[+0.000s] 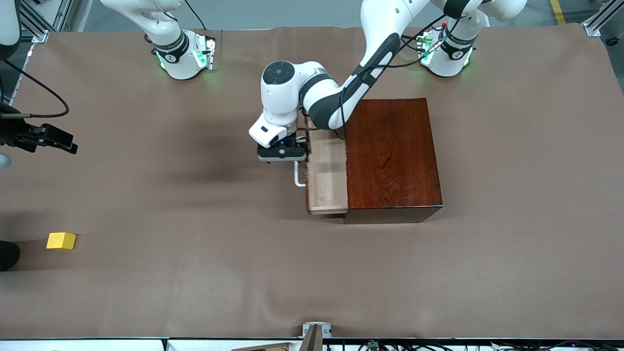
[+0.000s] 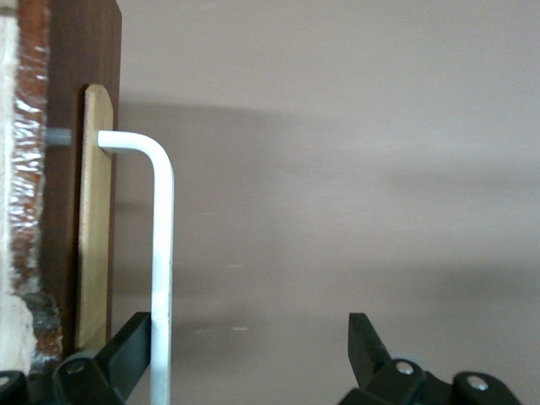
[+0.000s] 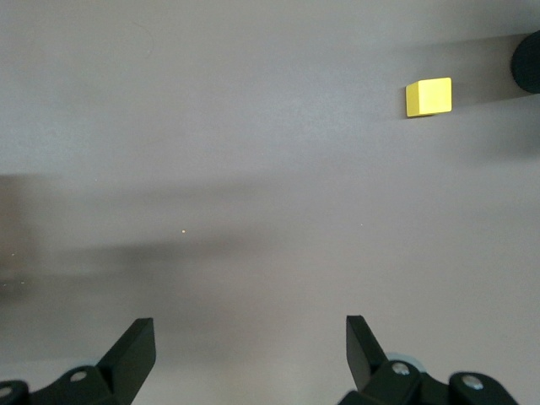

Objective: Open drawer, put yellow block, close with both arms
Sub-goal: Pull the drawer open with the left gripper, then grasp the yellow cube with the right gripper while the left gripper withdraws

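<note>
**Drawer part-open, left gripper spread at the handle, block out on the cloth**

Front view: the dark wooden box (image 1: pixel 392 158) sits on the brown table cloth (image 1: pixel 195 282) toward the left arm's end. Its drawer (image 1: pixel 325 170) is pulled partway out at the box's 9 o'clock side, the pale tray showing. The left arm (image 1: pixel 341 92) reaches from its base at 1 o'clock of the box, and the left gripper (image 1: pixel 282 155) hangs over the white handle (image 1: pixel 297 178), at the handle's 12 o'clock end. The yellow block (image 1: pixel 61 241) lies on the cloth well apart from the box, at about 8 o'clock from the drawer, nearer to the camera and toward the right arm's end. The right gripper (image 1: pixel 51 138) shows at the picture's edge, over the cloth at 12 o'clock of the block; that arm waits.

Left wrist view: the left gripper (image 2: pixel 253 342) is spread wide. One finger (image 2: pixel 126 346) sits just beside the white handle's bar (image 2: pixel 162 270), between bar and drawer front (image 2: pixel 80 169); whether it touches I cannot tell. The other finger stands well clear over bare cloth, so nothing is clamped.

Right wrist view: the right gripper (image 3: pixel 251 346) is also spread wide and holds nothing, over bare cloth. The yellow block (image 3: pixel 429 96) rests well apart from the fingers, at about 1 o'clock in this picture.
</note>
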Motion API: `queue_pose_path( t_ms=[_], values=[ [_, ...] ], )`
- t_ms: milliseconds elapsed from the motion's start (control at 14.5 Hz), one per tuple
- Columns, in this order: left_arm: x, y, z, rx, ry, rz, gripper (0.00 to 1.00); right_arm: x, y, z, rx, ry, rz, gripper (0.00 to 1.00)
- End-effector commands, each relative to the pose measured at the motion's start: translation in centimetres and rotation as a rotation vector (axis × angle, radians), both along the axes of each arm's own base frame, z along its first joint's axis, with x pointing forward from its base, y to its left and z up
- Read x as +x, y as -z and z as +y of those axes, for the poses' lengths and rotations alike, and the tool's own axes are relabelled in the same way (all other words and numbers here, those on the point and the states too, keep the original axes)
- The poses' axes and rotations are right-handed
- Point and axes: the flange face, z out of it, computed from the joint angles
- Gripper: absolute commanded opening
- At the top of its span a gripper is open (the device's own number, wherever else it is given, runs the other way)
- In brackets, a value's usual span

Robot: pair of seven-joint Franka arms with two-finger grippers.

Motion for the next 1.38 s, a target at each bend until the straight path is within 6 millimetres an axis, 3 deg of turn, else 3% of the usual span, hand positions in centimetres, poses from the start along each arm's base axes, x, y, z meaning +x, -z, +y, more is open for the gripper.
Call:
queue_pose_path(
  t_ms=[0,414,829,898,1036,1174,1312],
  values=[
    [-0.7,0.1,-2.4,-0.092,0.004,-0.012,1.0,-0.4,-0.3,0.1,0.004,0.01,-0.002,1.0],
    [-0.9,-0.9,-2.6,-0.104,0.007,-0.015,1.0,-0.4,-0.3,0.1,0.004,0.008,-0.002,1.0],
    [-0.1,-4.0,-1.9,-0.121,-0.007,-0.044,1.0,-0.2,-0.5,-1.0,-0.017,0.007,-0.013,1.0],
    [0.0,-5.1,-1.8,-0.131,-0.01,-0.051,1.0,0.1,-0.8,-2.3,-0.023,0.011,-0.038,1.0],
    [0.9,-6.7,-0.9,-0.135,-0.057,-0.052,1.0,0.8,-0.5,-8.6,-0.03,0.008,-0.062,1.0],
    [4.5,-9.9,2.7,-0.116,-0.156,-0.055,1.0,2.7,0.3,-13.5,-0.039,-0.047,-0.069,1.0],
    [9.0,-12.5,7.8,-0.089,-0.253,-0.051,1.0,4.5,1.8,-17.8,-0.046,-0.078,-0.069,1.0]
  ],
)
